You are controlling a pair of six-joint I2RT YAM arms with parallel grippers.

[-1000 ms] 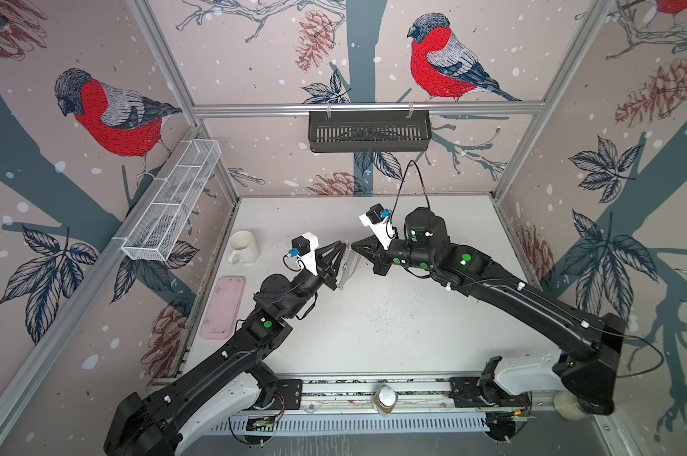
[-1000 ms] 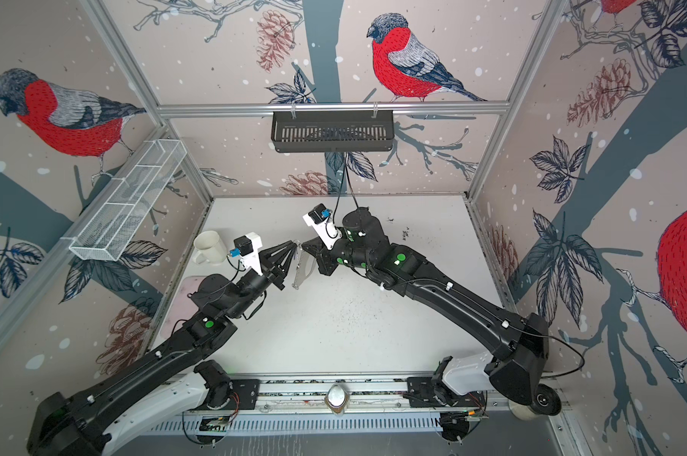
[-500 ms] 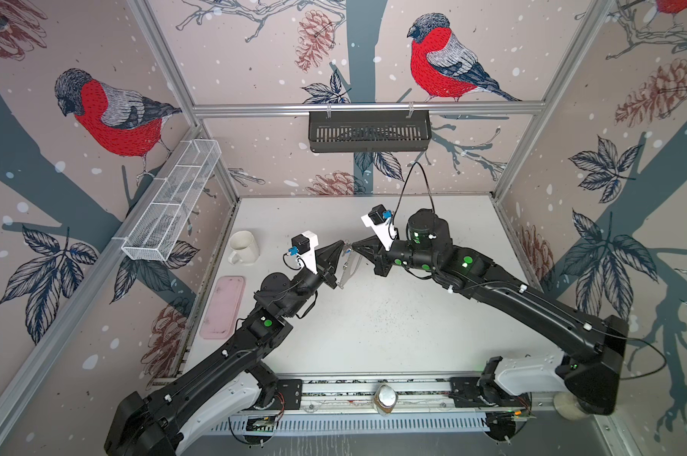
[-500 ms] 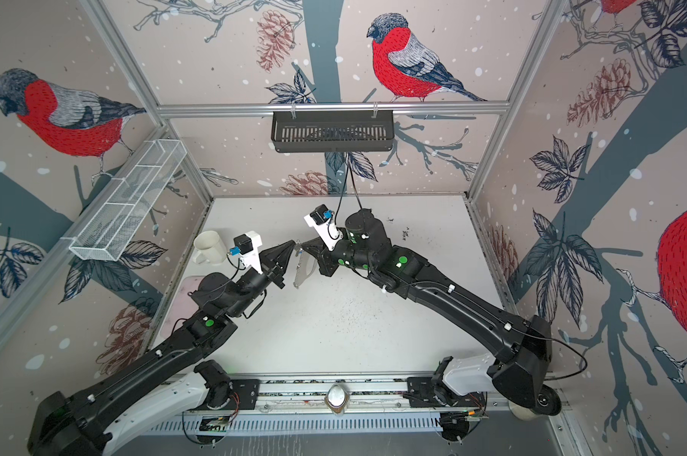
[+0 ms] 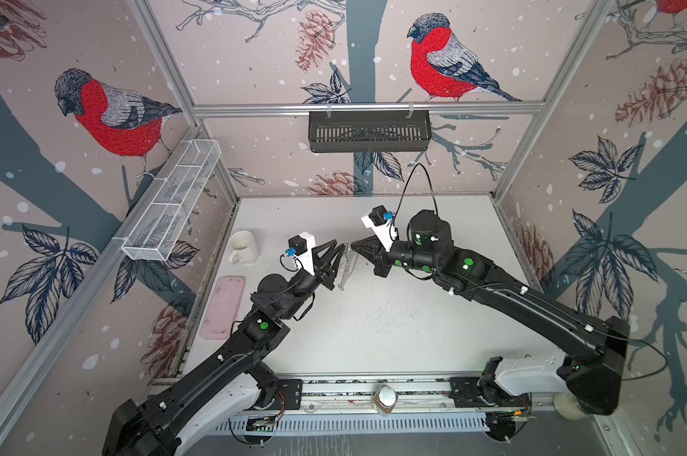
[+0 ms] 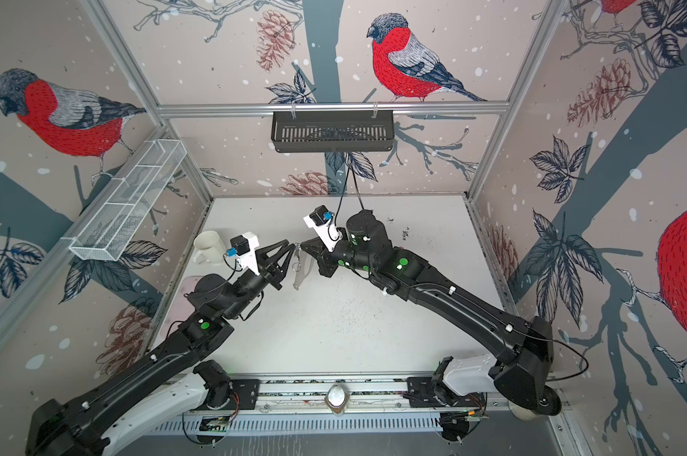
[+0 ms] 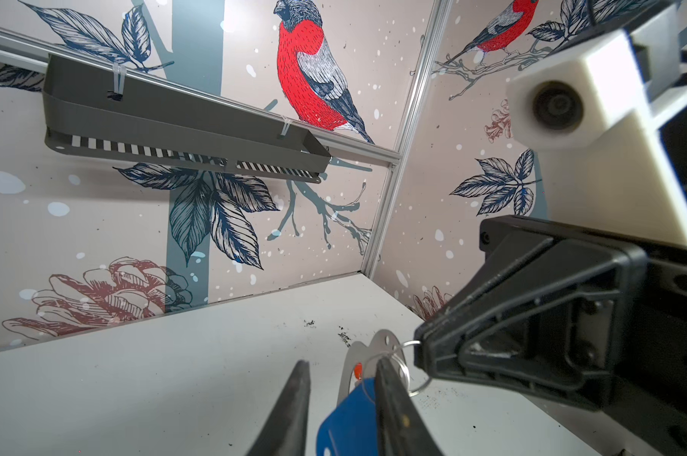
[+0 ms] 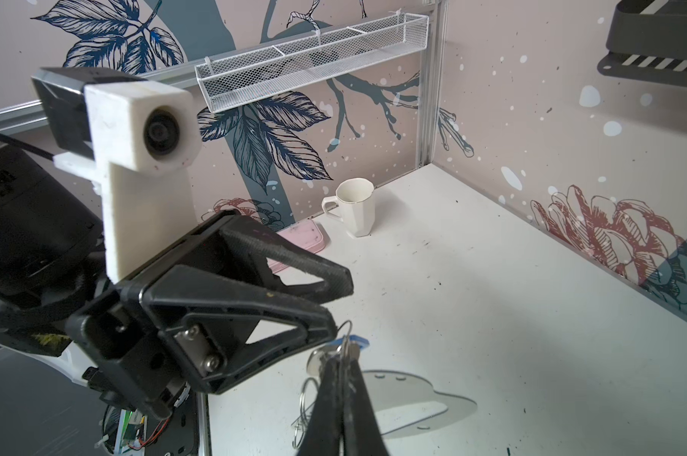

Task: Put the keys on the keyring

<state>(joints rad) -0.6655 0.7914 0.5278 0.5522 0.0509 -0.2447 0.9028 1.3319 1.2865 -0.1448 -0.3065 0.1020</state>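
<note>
The left gripper [image 5: 341, 252] and the right gripper [image 5: 355, 248], both black, meet fingertip to fingertip in mid-air above a white table [image 5: 393, 335]. In both top views they are a little to the right of a white mug [image 5: 242, 246]. The right gripper's jaws are pressed together on a thin wire ring [image 7: 411, 367], pinched at the very tips. At that meeting point hangs the keyring [image 7: 353, 355] — a flat pale-grey plate with small round holes near its edge. In both top views it shows almost edge-on, as a thin silver strip pointing down toward the table. The keys [image 7: 355, 389] hang right against the plate, raised off the table with it. They show mostly as a blue oval tag [image 7: 346, 422] with a red speck [image 7: 357, 369] above it, and the metal blades are hard to make out. The left gripper reaches in from the mug's side with its jaws spread, and the blue tag sits in the gap. One finger [image 7: 393, 406] crosses over the tag and the ring; whether it touches them cannot be told. The other finger [image 7: 290, 406] stands apart, with bare table showing between it and the tag. Nearer the robot's base than the mug, a flat pink tray [image 5: 223, 308] lies on the table. Well behind the mug a black slotted shelf [image 5: 367, 130] hangs on the back wall, and above the mug a white wire basket [image 5: 172, 205] is fixed to the side wall.
</note>
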